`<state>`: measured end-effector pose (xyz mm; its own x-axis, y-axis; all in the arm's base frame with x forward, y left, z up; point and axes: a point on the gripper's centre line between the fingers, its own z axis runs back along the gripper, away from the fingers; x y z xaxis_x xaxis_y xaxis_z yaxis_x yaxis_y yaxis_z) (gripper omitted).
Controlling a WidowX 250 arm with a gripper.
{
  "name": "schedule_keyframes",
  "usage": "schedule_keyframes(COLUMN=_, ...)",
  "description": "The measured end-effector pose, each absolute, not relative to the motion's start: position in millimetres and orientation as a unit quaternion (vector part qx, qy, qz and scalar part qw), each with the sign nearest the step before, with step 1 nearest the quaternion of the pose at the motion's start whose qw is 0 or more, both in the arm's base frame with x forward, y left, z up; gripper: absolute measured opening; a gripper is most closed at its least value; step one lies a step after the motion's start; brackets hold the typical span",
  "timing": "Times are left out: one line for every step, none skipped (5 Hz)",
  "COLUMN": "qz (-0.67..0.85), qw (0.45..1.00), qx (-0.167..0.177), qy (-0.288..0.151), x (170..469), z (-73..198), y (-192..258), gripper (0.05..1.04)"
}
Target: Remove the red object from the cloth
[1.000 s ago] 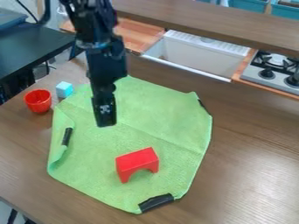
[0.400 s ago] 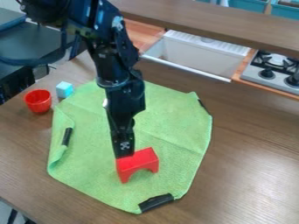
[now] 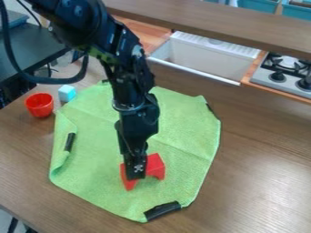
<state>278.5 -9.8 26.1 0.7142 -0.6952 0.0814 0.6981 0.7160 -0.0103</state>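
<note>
Resting on green cloth [image 3: 182,123], red block [image 3: 157,167], partly behind gripper [image 3: 136,174]

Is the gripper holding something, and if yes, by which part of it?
It cannot be told. The gripper is down at the red block on the green cloth, but whether it grips is unclear.

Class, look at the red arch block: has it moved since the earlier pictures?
No: the red arch block keeps its place on the green cloth, above its black-taped lower corner.

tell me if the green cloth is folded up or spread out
Spread out: the green cloth lies broad across the table, though its left edge curls over.
</note>
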Motion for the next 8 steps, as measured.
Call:
schedule_keyframes(qz=-0.377, qw=0.925, qx=-0.016, qy=-0.038, x=280.6, z=24.3, y=-12.6, gripper=0.999)
schedule_keyframes(qz=-0.380, qw=0.925, qx=-0.013, qy=-0.032, x=280.4, z=18.3, y=-14.7, gripper=0.999)
schedule_keyframes(qz=-0.382, qw=0.924, qx=-0.009, qy=-0.021, x=279.4, z=9.3, y=-17.4, gripper=0.956)
schedule_keyframes(qz=-0.381, qw=0.925, qx=-0.002, qy=-0.012, x=279.5, z=5.6, y=-19.2, gripper=0.676)
schedule_keyframes(qz=-0.377, qw=0.926, qx=-0.006, qy=-0.009, x=278.3, z=5.8, y=-22.3, gripper=0.587)
schedule_keyframes(qz=-0.375, qw=0.927, qx=-0.012, qy=-0.013, x=280.5, z=9.6, y=-29.1, gripper=0.587)
schedule_keyframes(qz=-0.367, qw=0.930, qx=-0.024, qy=-0.028, x=288.2, z=28.2, y=-38.7, gripper=0.587)
schedule_keyframes(qz=-0.350, qw=0.935, qx=-0.044, qy=-0.035, x=297.9, z=44.2, y=-57.5, gripper=0.587)
